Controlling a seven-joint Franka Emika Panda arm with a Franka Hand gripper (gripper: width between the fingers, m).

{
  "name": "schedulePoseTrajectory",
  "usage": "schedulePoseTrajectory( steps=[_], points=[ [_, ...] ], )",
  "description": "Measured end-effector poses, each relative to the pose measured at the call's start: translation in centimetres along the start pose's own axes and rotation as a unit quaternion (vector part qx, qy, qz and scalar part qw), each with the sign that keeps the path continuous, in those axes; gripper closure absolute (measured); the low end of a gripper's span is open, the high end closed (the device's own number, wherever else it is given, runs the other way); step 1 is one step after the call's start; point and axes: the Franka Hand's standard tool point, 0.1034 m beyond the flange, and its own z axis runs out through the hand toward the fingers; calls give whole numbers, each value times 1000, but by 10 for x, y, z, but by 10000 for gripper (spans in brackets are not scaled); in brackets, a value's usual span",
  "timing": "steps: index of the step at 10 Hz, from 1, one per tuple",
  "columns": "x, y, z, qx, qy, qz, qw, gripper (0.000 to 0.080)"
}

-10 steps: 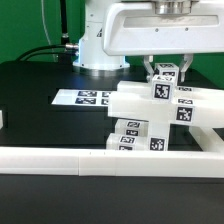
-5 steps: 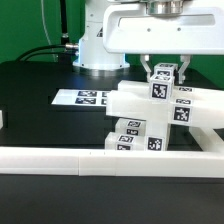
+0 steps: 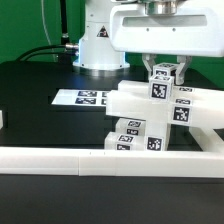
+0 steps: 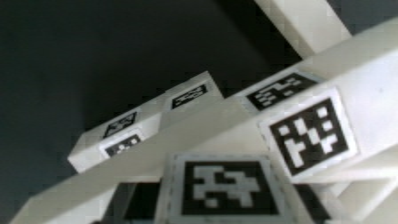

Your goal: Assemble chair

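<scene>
**Chair: mid-assembly, post being seated on top**

- Partly built chair (image 3: 150, 118) sits on the black desk (image 3: 40, 95), directly under the end effector (image 3: 163, 72) and up against the white border rail (image 3: 90, 158), which runs in front of it. Stacked so far: two thick parallel bars on top, tagged blocks and a framed panel below. Joints look flush, but I can't confirm they're locked.
- End effector is closed on a short tagged post (image 3: 163, 80), held upright with its lower end at or in the bars' top faces. Can't tell whether it's fully seated; contact point is hidden by the fingers and the post's own tag.
- Wrist view: tag on the held post (image 4: 226, 185) fills the foreground, bar edge with more tags beyond it. No clear sight of the socket.
- Marker board (image 3: 85, 98) lies flat on the desk, behind the chair and off to the exterior view's left of the end effector. Not involved.
- No loose chair parts visible on the desk in either view; any remaining ones are out of frame.

Estimate: base and seat done, posts and back still to finish. Roughly halfway or a bit past, low confidence.
</scene>
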Motion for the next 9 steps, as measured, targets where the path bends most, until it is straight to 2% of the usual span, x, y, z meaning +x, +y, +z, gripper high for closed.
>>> schedulePoseTrajectory(
  steps=[5,8,9],
  points=[
    [-2,-2,0,6,-7,153,988,525],
    [-2,-2,0,7,-9,173,985,525],
    [-2,-2,1,7,-9,154,988,360]
  ],
)
